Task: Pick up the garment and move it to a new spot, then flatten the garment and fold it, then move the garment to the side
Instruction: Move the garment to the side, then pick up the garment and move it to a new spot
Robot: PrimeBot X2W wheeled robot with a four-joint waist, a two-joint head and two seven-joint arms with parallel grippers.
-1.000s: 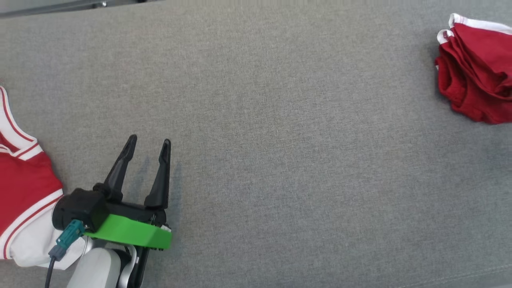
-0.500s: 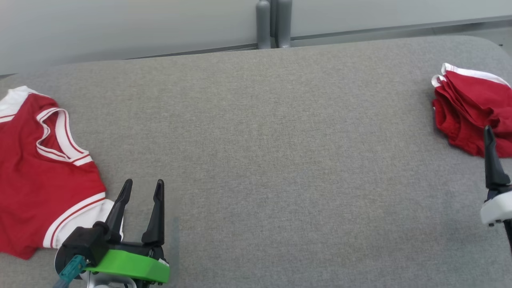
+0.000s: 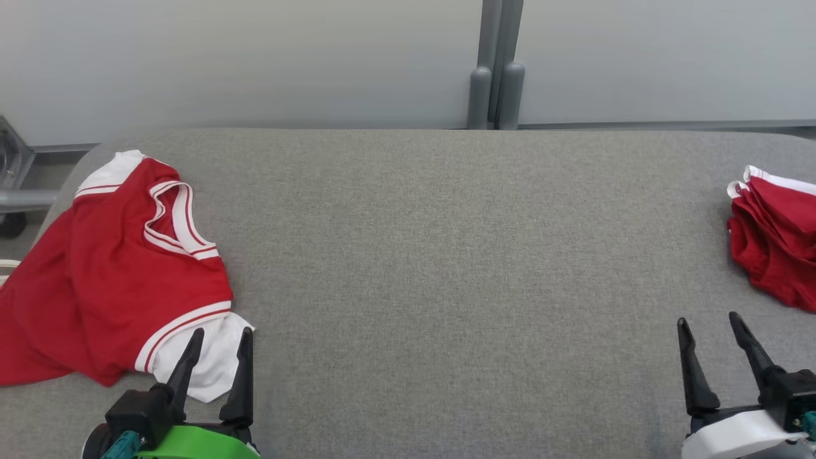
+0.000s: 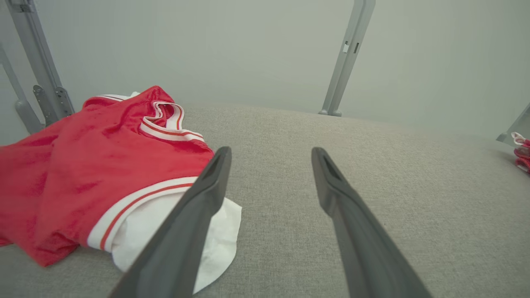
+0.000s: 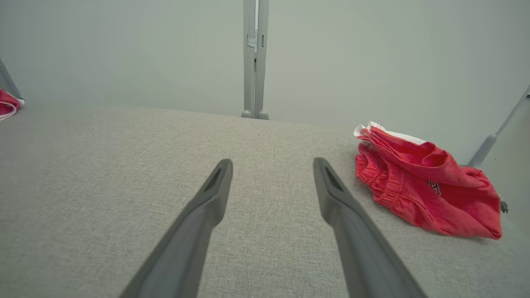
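Left hand [image 3: 222,333], spread empty, partly hides jersey [image 3: 115,268]; shorts [image 3: 774,255] cut off at right.

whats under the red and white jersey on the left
The jersey rests on the grey table. Whether anything else lies beneath the cloth cannot be seen; it is covered.
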